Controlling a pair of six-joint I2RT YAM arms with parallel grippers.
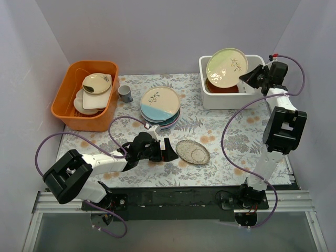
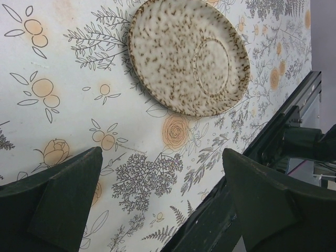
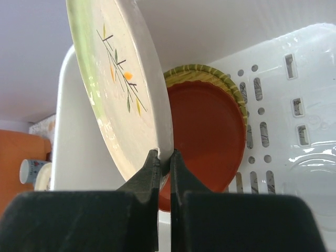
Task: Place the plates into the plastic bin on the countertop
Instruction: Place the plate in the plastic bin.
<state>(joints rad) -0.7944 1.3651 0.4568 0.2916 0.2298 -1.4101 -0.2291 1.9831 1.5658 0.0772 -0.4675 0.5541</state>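
Left gripper (image 1: 161,149) has its jaws spread wide, and the speckled plate (image 1: 192,151) lies flat on the countertop (image 1: 210,126) just to its right, so that arm's clearly the nearer one. Further back sits the plate stack (image 1: 160,103). At the far end the right gripper (image 3: 164,157) pinches the cream-green plate (image 3: 121,89) by its rim, tilted on edge over the bin (image 1: 231,100). A red plate (image 3: 205,136) is already inside — it rests there at the bottom.
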